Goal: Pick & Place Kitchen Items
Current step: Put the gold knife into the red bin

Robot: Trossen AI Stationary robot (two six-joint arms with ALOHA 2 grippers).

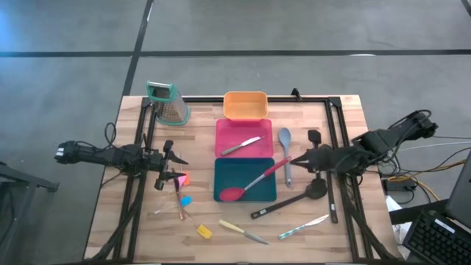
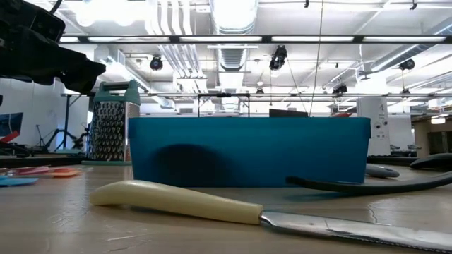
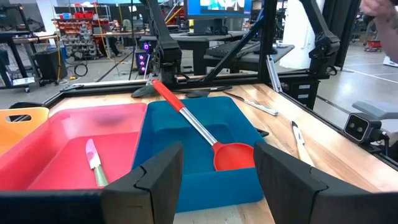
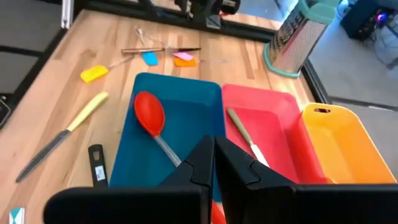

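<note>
A red spoon [image 1: 254, 180] with a metal shaft lies slanted over the teal tray [image 1: 224, 171], its bowl [image 1: 231, 194] low in the tray's near left corner. My right gripper [image 1: 293, 160] is shut and empty above its handle at the tray's right rim. My left gripper [image 1: 175, 166] is open and empty, left of the trays, its fingers pointing at them [image 3: 214, 186]. A metal knife [image 1: 241, 146] lies in the pink tray [image 1: 228, 132]. Small pink-orange [image 1: 182, 179], blue [image 1: 185, 199] and yellow [image 1: 204, 232] pieces lie on the table near my left gripper. My right gripper is above the red handle of the spoon near its free end [image 3: 159, 88], with nothing between its two shut fingers [image 4: 205, 163]. The fingers come from the table's right side, slanting down. The spoon is tilted, handle end up, its bowl [image 4: 149, 113] down inside the teal tray.
An orange tray [image 1: 245, 105] stands behind the pink one, with a green-topped grater [image 1: 168, 101] at the far left. A grey spoon [image 1: 285, 140], a black ladle [image 1: 291, 200], a cream-handled knife [image 1: 239, 230] and a teal-handled knife [image 1: 303, 227] lie on the table near and right of the trays.
</note>
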